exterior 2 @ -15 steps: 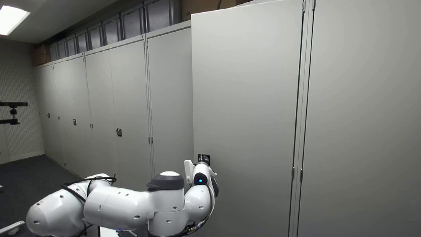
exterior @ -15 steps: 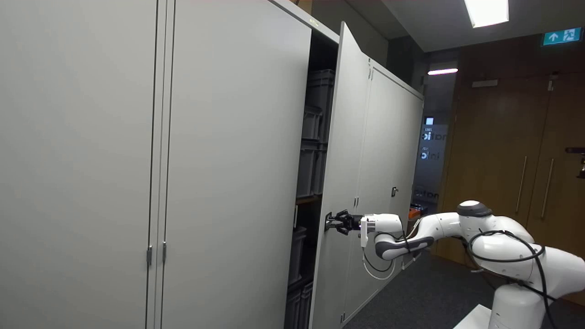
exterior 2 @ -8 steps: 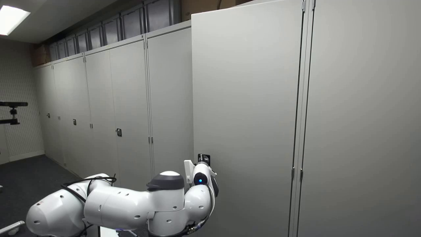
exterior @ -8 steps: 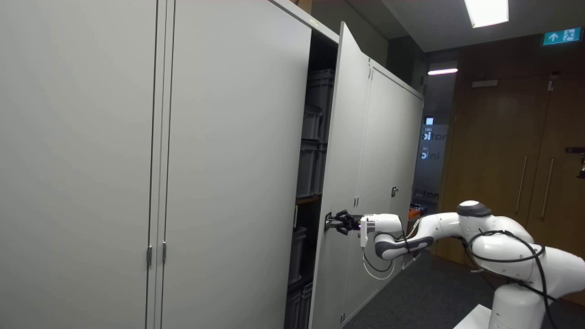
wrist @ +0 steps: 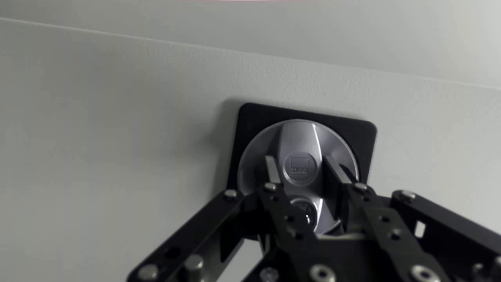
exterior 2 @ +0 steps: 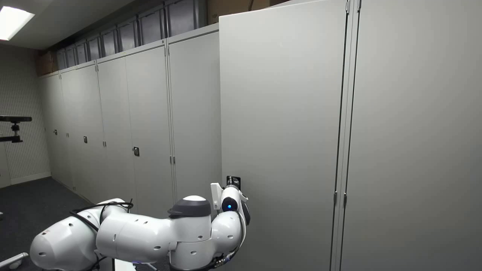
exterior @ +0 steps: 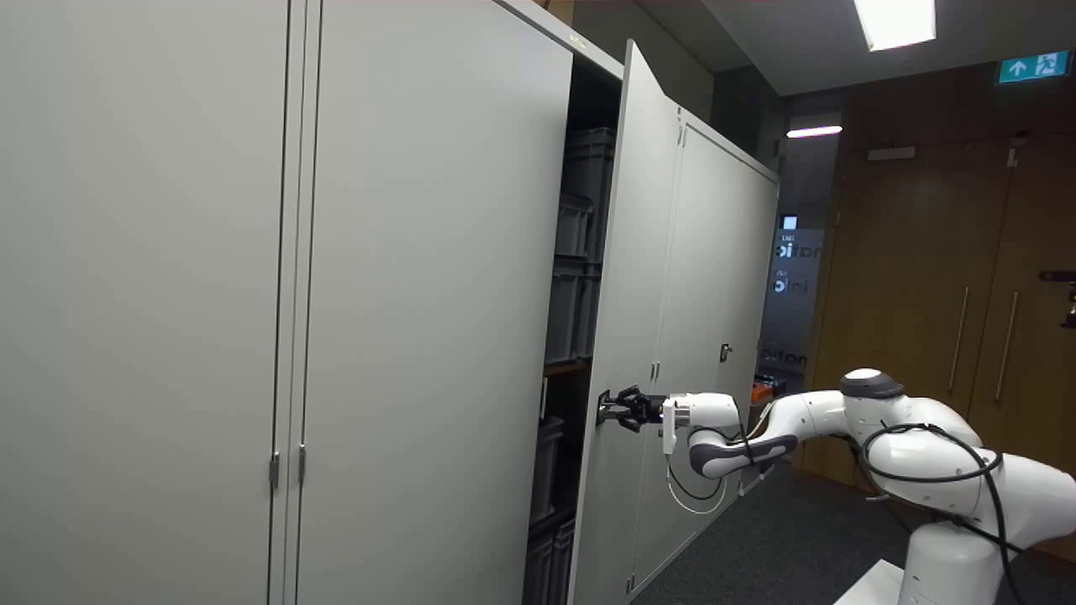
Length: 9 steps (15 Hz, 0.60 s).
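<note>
A green sign [exterior: 1033, 67] shows an upward arrow [exterior: 1018, 69] and running figure [exterior: 1051, 65]; lettering [wrist: 300, 171] on handle [wrist: 299, 137] and glass [exterior: 794, 318] is unclear.

Dim light, blown-out ceiling panel [exterior: 896, 23], soft wrist-view shadows.

In front of the gripper [wrist: 300, 168], the grey cabinet door [exterior 2: 282, 124] carries a black plate [wrist: 254, 117] with a silver handle [wrist: 299, 139]. Beyond the gripper, behind that door, a brown shelf [exterior: 565, 367] bears grey bins [exterior: 562, 313].
</note>
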Available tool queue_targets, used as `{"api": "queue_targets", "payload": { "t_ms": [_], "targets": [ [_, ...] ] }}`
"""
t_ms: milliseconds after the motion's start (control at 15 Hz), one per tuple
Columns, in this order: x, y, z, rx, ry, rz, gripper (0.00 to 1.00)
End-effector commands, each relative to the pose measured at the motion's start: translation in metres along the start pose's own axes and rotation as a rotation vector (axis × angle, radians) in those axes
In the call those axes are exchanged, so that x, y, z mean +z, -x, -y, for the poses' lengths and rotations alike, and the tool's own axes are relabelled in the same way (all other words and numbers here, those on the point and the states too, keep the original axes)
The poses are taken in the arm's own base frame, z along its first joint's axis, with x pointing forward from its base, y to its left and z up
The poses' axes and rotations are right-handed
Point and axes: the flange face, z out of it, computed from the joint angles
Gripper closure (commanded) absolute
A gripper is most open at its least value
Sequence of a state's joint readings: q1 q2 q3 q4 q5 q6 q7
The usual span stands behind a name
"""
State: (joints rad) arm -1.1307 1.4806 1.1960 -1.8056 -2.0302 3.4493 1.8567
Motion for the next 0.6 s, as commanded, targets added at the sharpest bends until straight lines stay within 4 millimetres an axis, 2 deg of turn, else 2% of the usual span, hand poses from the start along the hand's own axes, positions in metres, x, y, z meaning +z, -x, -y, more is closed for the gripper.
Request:
{"api": "queue_targets", "payload": {
  "t_ms": [0, 533],
  "targets": [
    [0.0043, 0.0212, 0.0375, 0.050, -0.103, 0.060, 0.92],
    [0.0005, 0.0209, 0.0364, 0.051, -0.102, 0.059, 0.92]
  ]
}}
